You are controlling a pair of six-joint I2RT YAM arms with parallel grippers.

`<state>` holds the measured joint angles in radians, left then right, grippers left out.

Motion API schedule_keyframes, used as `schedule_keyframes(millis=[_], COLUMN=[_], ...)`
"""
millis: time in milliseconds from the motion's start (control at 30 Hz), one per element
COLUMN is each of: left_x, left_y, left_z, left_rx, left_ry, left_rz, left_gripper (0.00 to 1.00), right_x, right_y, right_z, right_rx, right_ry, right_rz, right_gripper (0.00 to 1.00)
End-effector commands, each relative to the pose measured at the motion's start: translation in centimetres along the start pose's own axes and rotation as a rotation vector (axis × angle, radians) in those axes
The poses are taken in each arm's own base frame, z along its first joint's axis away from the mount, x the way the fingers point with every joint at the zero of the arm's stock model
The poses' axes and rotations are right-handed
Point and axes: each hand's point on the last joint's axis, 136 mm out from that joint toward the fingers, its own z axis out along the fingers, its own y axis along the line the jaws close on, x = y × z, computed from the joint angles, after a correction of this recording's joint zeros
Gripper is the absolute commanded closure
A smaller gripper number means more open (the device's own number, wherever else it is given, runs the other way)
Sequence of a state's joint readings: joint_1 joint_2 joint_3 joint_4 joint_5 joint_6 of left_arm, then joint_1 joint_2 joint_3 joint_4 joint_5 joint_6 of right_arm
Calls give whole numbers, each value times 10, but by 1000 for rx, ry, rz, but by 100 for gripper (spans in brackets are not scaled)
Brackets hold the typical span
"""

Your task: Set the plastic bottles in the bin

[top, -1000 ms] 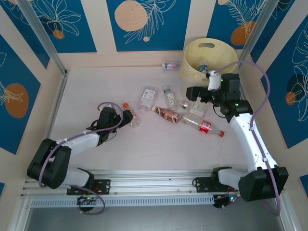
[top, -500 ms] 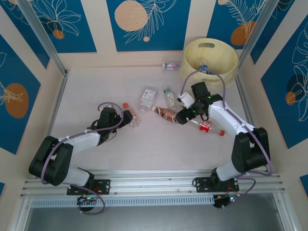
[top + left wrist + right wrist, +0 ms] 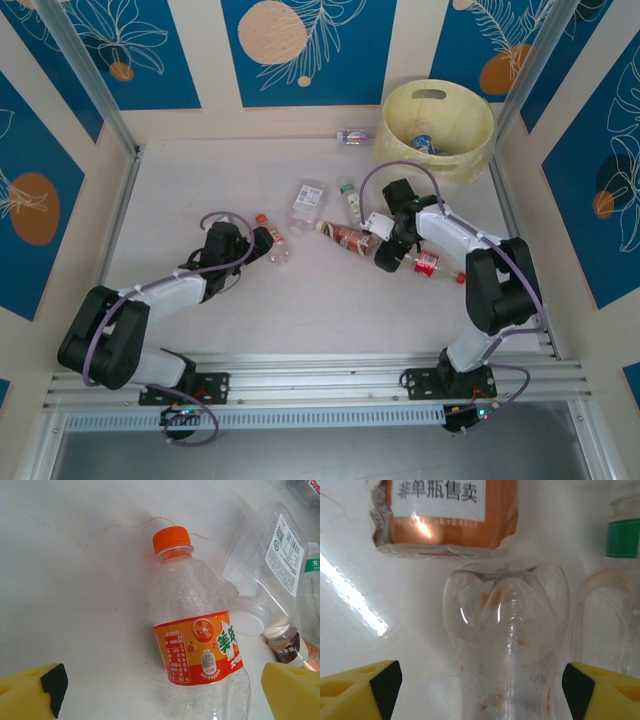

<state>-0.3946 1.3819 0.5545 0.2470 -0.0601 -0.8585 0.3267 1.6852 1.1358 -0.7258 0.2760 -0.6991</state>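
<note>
An orange-capped, orange-labelled bottle (image 3: 192,630) lies on the table between the fingers of my left gripper (image 3: 165,695), which is open and straddles its lower body (image 3: 276,246). My right gripper (image 3: 482,690) is open around the base end of a clear bottle (image 3: 507,645) that has a red label (image 3: 427,263); a gap shows on the left side. In the top view the right gripper (image 3: 389,257) is low over that bottle and the left gripper (image 3: 264,241) is at mid-left. The pale yellow bin (image 3: 470,120) stands at the back right with a blue-labelled bottle (image 3: 424,143) inside.
A brown-labelled bottle (image 3: 346,236), a green-labelled one (image 3: 351,199) and a clear white-labelled one (image 3: 308,195) lie mid-table. Another bottle (image 3: 354,136) lies by the back wall left of the bin. Raised walls ring the table.
My right arm swung down from beside the bin to the bottles and settled over the red-labelled one, its jaws narrowing somewhat. The left arm stayed put.
</note>
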Motion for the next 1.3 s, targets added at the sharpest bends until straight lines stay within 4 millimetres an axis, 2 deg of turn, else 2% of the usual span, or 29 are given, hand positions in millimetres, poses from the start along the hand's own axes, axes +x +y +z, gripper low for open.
schedule_keyframes(millis=[0,200,400,467,567,667,933,1067,1267], left_x=[-9,-9,-7,-8,-8,-8,-8,-7,-7], left_y=[3,5,6,6,6,6,3,2,-5], left_z=[-3,-3,-4,-4,-4,-4,-1,1,4], left_rx=[-9,-12,-14,-13,-12,-12,-1,5,24], left_ry=[-32,-35,-33,-33,-33,-34,-23,-16,-2], left_rz=[-14,-14,-16,-15,-16,-16,-18,-23,-22], left_gripper=[0,0,0,0,0,0,0,0,0], right_x=[-5,-12,-6,-4,-5,-10,-8,-19,-42], right_y=[-5,-7,-7,-8,-8,-2,4,1,-5], right_z=[6,24,47,53,51,42,9,-22,-81], right_rx=[6,-9,5,18,30,34,83,143,250], right_ry=[17,25,61,69,69,37,-3,-112,-335], right_rz=[-94,-119,-124,-128,-118,-117,-59,-31,14], right_gripper=[16,19,23,30,35,45,58,60,66])
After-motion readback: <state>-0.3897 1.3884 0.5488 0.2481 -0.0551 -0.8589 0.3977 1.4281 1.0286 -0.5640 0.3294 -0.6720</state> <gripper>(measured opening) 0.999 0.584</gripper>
